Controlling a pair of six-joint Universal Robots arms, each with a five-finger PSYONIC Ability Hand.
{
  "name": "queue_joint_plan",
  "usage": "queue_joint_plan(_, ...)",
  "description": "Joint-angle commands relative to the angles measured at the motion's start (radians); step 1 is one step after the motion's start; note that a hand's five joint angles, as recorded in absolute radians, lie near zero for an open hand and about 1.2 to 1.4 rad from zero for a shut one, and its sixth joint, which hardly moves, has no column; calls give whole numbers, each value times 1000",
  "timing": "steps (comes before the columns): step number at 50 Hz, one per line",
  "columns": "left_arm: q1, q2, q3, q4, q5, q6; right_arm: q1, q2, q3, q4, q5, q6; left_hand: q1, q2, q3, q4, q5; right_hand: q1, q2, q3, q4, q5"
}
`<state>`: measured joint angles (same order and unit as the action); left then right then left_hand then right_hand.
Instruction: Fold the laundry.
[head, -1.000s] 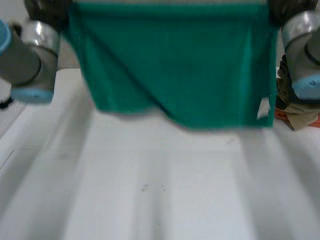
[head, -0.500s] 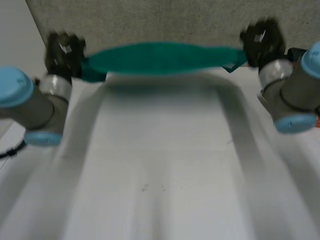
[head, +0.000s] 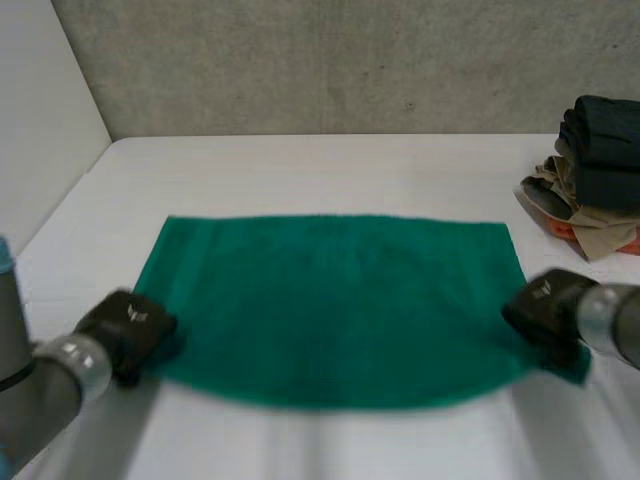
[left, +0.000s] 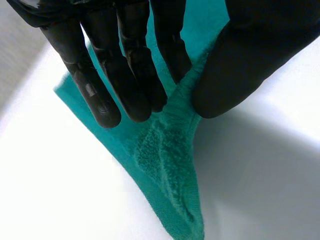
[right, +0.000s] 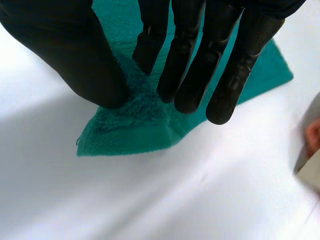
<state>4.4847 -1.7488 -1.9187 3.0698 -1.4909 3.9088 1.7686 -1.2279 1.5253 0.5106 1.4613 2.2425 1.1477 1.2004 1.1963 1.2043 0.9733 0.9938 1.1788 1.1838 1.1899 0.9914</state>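
In the head view, the green towel (head: 330, 295) is being laid on the white table (head: 330, 165), its near edge still held up; its long side runs from one hand to the other; the left hand (head: 128, 325) is at the near left corner, the right hand (head: 545, 305) at the near right corner; a pile of clothes (head: 598, 175) sits at the table's far right edge. In the left wrist view, fingers (left: 127, 75) and thumb (left: 240, 65) pinch that corner. In the right wrist view, the right hand pinches its corner the same way. The rest of the towel lies away from both hands, toward the far edge; neither hand is nearer, so you likely carry both corners that way together.
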Motion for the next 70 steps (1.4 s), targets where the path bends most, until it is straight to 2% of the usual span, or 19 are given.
queue_joint_plan(1, -24, 178, -88, -246, -25, 1, -75, -232, 255, -3, 5, -201, 249, 196, 200, 192, 248, 403, 217, 212, 206, 230)
queue_joint_plan(5, -41, 169, -42, -205, -22, 0, -69, -229, 254, -46, 1, -186, 249, 196, 200, 192, 248, 403, 217, 212, 206, 230)
queue_joint_plan(8, -50, 85, 29, -103, -20, -3, -64, -203, 218, -105, 5, -143, 249, 196, 200, 192, 248, 403, 217, 212, 206, 230)
queue_joint_plan(15, -90, -172, 231, 134, -31, -9, -6, 39, 38, -290, 48, -34, 249, 196, 200, 192, 248, 403, 217, 212, 206, 230)
queue_joint_plan(20, -99, -337, 387, 260, -64, 0, 55, 192, -133, -426, 129, -34, 249, 196, 200, 192, 248, 403, 217, 212, 206, 230)
queue_joint_plan(24, -102, -458, 513, 306, -120, 4, 61, 315, -262, -487, 166, -40, 249, 196, 200, 192, 248, 403, 217, 212, 206, 230)
queue_joint_plan(31, -108, -601, 702, 343, -143, 1, 64, 481, -459, -552, 177, -37, 249, 196, 200, 192, 248, 403, 217, 212, 206, 230)
queue_joint_plan(32, -117, -627, 736, 349, -138, 4, 68, 516, -499, -566, 188, -34, 144, 92, 96, 88, 144, -123, -308, -313, -319, -295)
queue_joint_plan(33, -122, -636, 744, 352, -137, 4, 72, 528, -513, -572, 195, -34, -217, -270, -266, -274, -217, -636, -821, -827, -833, -809)
queue_joint_plan(34, -128, -643, 756, 359, -135, 3, 78, 536, -520, -578, 203, -34, -866, -919, -915, -923, -866, -819, -1004, -1009, -1015, -991)
queue_joint_plan(35, -134, -646, 760, 363, -135, 1, 84, 544, -528, -581, 214, -34, -973, -1026, -1022, -1030, -973, -819, -1004, -1009, -1015, -991)
queue_joint_plan(36, -145, -644, 764, 381, -134, 1, 95, 539, -534, -589, 241, -18, -770, -822, -818, -826, -770, -819, -1004, -1009, -1015, -991)
queue_joint_plan(38, -156, -638, 761, 403, -135, 1, 112, 522, -528, -600, 260, -1, -973, -1026, -1022, -1030, -973, -819, -1004, -1009, -1015, -991)
queue_joint_plan(42, -187, -592, 721, 451, -137, -9, 127, 412, -452, -618, 261, 106, -973, -1026, -1022, -1030, -973, -819, -1004, -1009, -1015, -991)
queue_joint_plan(46, -187, -483, 623, 486, -137, -11, 120, 256, -334, -621, 191, 232, -973, -1026, -1022, -1030, -973, -819, -1004, -1009, -1015, -991)
queue_joint_plan(47, -187, -442, 577, 495, -137, -12, 118, 190, -280, -618, 141, 273, -973, -1026, -1022, -1030, -973, -819, -1004, -1009, -1015, -991)
queue_joint_plan(53, -187, -276, 375, 501, -134, -19, 53, 36, -53, -607, -19, 344, -973, -1026, -1022, -1030, -973, -819, -1004, -1009, -1015, -991)
queue_joint_plan(62, -197, -184, 202, 543, -112, -114, -61, 8, 160, -653, -102, 293, -973, -1026, -1022, -1030, -973, -780, -965, -970, -976, -952)
queue_joint_plan(70, -205, -190, 181, 552, -106, -141, -80, 152, 184, -803, -98, 206, -973, -1026, -1022, -1030, -973, -703, -888, -893, -899, -875)
